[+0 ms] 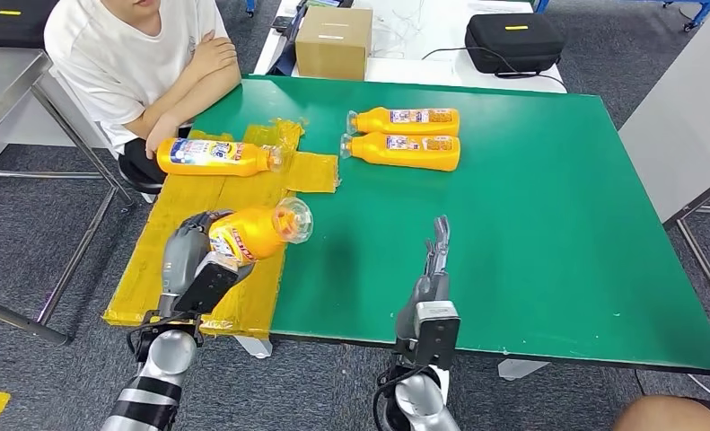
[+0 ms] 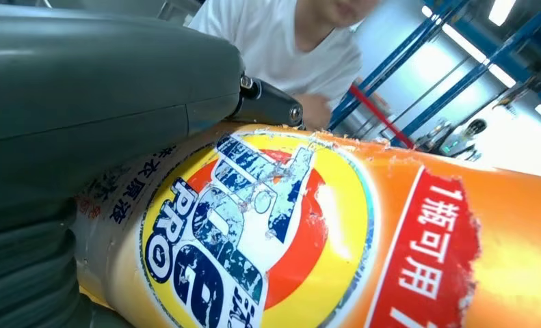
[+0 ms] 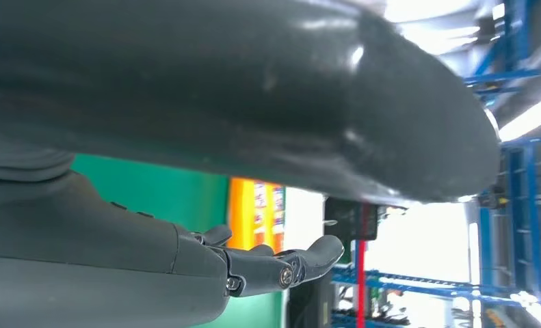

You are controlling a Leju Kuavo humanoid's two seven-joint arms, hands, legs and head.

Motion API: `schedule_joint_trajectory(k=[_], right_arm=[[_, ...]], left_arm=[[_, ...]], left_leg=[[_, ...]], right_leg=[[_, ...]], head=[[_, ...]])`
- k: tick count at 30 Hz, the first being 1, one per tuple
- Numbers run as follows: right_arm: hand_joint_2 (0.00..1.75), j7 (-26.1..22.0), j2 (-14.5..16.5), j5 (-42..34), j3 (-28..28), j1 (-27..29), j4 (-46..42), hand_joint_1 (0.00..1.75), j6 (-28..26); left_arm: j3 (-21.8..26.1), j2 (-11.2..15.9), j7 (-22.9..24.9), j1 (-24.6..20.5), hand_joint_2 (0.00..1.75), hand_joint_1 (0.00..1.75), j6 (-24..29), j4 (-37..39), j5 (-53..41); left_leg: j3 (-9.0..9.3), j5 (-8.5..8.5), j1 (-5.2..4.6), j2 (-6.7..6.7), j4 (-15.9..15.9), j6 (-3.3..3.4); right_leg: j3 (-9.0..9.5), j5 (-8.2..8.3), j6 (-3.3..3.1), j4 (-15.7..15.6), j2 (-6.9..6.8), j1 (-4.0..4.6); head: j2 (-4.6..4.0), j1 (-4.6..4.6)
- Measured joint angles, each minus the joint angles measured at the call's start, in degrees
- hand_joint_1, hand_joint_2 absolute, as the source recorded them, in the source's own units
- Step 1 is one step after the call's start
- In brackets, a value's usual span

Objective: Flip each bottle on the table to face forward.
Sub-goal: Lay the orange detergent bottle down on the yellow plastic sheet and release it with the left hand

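My left hand [image 1: 189, 256] grips an orange detergent bottle [image 1: 254, 232] off the table, its clear cap toward the green table; in the left wrist view its front label [image 2: 254, 225] faces the camera below the grey thumb [image 2: 103, 89]. Another orange bottle [image 1: 214, 155] lies on the yellow taped strip with its front label up. Two more orange bottles [image 1: 407, 119] [image 1: 403, 151] lie side by side farther back, back labels up, caps to the left. My right hand [image 1: 433, 269] hovers over the table's near edge, fingers [image 3: 281, 266] straight and holding nothing.
A person in a white shirt [image 1: 122, 54] sits at the far left corner, arms resting beside the table. A cardboard box [image 1: 333, 40] and a black case [image 1: 512, 40] stand on the white table behind. The green table [image 1: 548, 233] has wide free room on the right.
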Motion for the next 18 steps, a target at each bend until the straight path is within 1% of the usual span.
schedule_joint_trajectory(k=[3,5,10,15,18], right_arm=[[0.0,0.0,0.0,0.0,-0.4,1.2,-1.8,0.0,2.7],[0.0,0.0,0.0,0.1,-0.5,2.0,-2.6,0.0,3.5],[0.0,0.0,0.0,0.1,-0.7,2.9,-3.5,0.0,4.1],[0.0,0.0,-0.2,0.2,-1.2,3.9,-3.4,0.0,6.8],[0.0,0.0,-0.2,0.6,-2.0,4.5,-2.7,0.0,8.0]], left_arm=[[1.1,0.8,1.4,-3.0,1.75,1.75,1.0,5.6,-2.8],[1.7,1.6,2.3,-4.7,1.75,1.75,1.9,8.8,-5.0],[2.1,2.6,3.2,-6.6,1.75,1.75,3.0,13.3,-7.8],[1.7,5.0,8.3,-8.3,1.75,1.75,5.8,19.2,-22.3],[1.5,6.4,9.1,-8.8,1.75,1.75,7.0,23.7,-27.2]], left_leg=[[0.0,0.0,0.01,-0.01,0.0,0.0],[0.01,0.01,0.01,0.0,0.0,0.0],[0.01,0.02,0.02,0.01,0.0,-0.01],[0.0,0.01,0.01,0.01,0.0,-0.01],[0.0,0.01,0.02,0.02,0.0,-0.02]], right_leg=[[0.01,0.0,0.0,0.0,0.0,0.01],[0.0,0.01,0.0,0.0,0.01,0.01],[0.01,0.0,0.0,0.0,0.01,0.01],[0.01,0.0,0.0,0.0,0.01,0.0],[-0.01,-0.01,-0.01,0.0,0.01,0.01]], head=[[0.0,0.0],[0.0,-0.02],[0.0,-0.02],[0.0,-0.01],[0.0,-0.02]])
